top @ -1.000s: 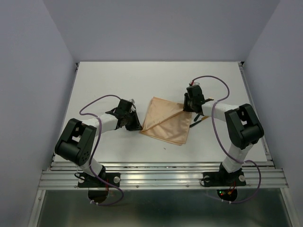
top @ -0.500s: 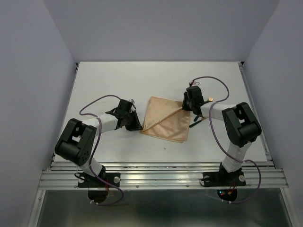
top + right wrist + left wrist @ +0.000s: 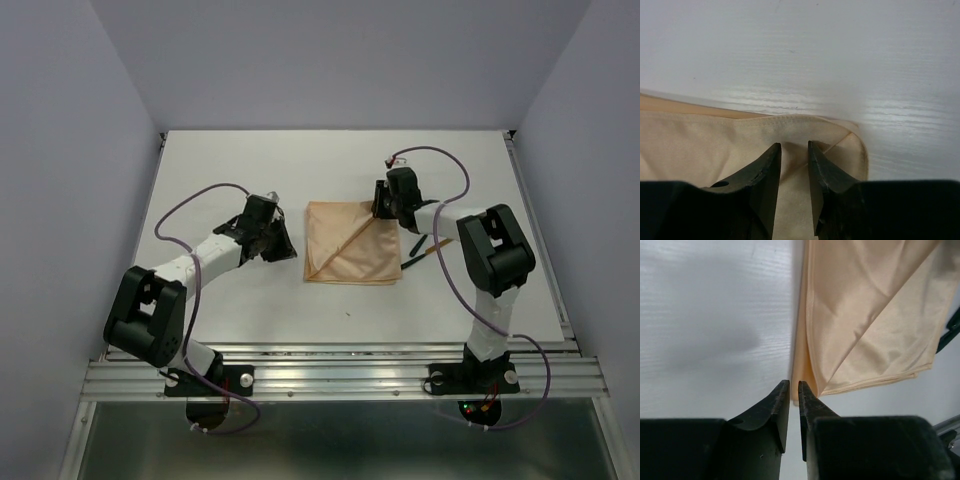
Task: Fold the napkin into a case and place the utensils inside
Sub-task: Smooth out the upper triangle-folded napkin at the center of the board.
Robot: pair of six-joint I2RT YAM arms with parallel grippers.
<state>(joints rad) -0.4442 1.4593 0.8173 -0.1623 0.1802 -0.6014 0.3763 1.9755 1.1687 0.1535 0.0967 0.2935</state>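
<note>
Napkin (image 3: 350, 245), folded, lies mid-way across the table (image 3: 230, 170), now squarer to its edges than a second ago. Right gripper (image 3: 794, 146) has shifted farther back, jaws narrowly parted over the far right corner; grip undetermined. Left gripper (image 3: 794, 383), barely parted and empty, sits at the left edge.

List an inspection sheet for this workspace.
Surface: white table, matte.
Job's things: napkin folded, lying flat mid-table; utensils beside its right edge, not inside.
Clutter: one dark speck nearer the arms than the napkin.
Grippers: left gripper at the napkin's left edge, jaws slightly apart, empty; right gripper over its far right corner, jaws slightly apart, empty.
Cables: purple cables loop off both arms, off the napkin.
Surroundings: pale walls on three sides; metal rail at the near edge.
</note>
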